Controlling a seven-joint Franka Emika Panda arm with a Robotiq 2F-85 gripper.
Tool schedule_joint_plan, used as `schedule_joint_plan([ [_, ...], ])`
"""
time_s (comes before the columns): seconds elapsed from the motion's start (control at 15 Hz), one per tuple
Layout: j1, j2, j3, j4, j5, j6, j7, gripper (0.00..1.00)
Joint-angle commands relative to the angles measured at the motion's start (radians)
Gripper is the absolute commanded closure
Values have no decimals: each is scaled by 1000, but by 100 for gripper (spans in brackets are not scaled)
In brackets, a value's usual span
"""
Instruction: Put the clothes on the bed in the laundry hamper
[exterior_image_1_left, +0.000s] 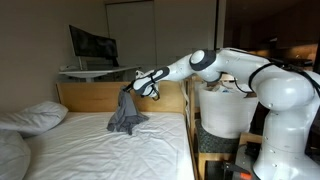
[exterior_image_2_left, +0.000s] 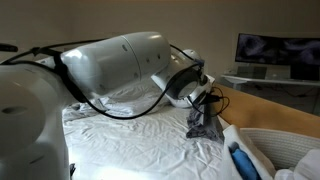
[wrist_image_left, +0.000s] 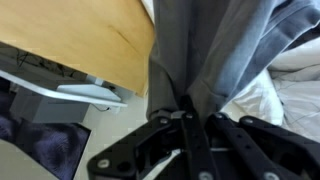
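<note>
My gripper (exterior_image_1_left: 132, 87) is shut on a grey garment (exterior_image_1_left: 125, 113) and holds it up over the bed (exterior_image_1_left: 100, 150) near the wooden headboard (exterior_image_1_left: 90, 97). The cloth hangs down, its lower end resting on the white sheet. In an exterior view the same grey garment (exterior_image_2_left: 204, 122) dangles from the gripper (exterior_image_2_left: 207, 98) beside the bed's side board. In the wrist view the grey garment (wrist_image_left: 200, 50) fills the middle, pinched between the black fingers (wrist_image_left: 165, 135). The white laundry hamper (exterior_image_1_left: 222, 110) stands beside the bed, behind the arm; its rim (exterior_image_2_left: 285, 150) shows in the corner of an exterior view.
White pillows (exterior_image_1_left: 30, 118) lie at the bed's left end. A monitor (exterior_image_1_left: 92, 46) sits on a desk (exterior_image_1_left: 95, 71) behind the headboard. The robot's white arm (exterior_image_2_left: 110, 65) blocks much of an exterior view. A blue object (exterior_image_2_left: 243, 161) lies by the hamper rim.
</note>
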Motion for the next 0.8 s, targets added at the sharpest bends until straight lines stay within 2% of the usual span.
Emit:
schedule_joint_plan([
  [0.0, 113, -116, -164, 47, 136, 52, 95, 93],
  [0.2, 134, -176, -211, 48, 189, 56, 105, 94],
  [0.27, 134, -123, -174, 88, 156, 38, 86, 92],
  [0.67, 136, -148, -204, 84, 170, 38, 90, 92],
  [0.73, 136, -148, -204, 84, 170, 38, 90, 95],
])
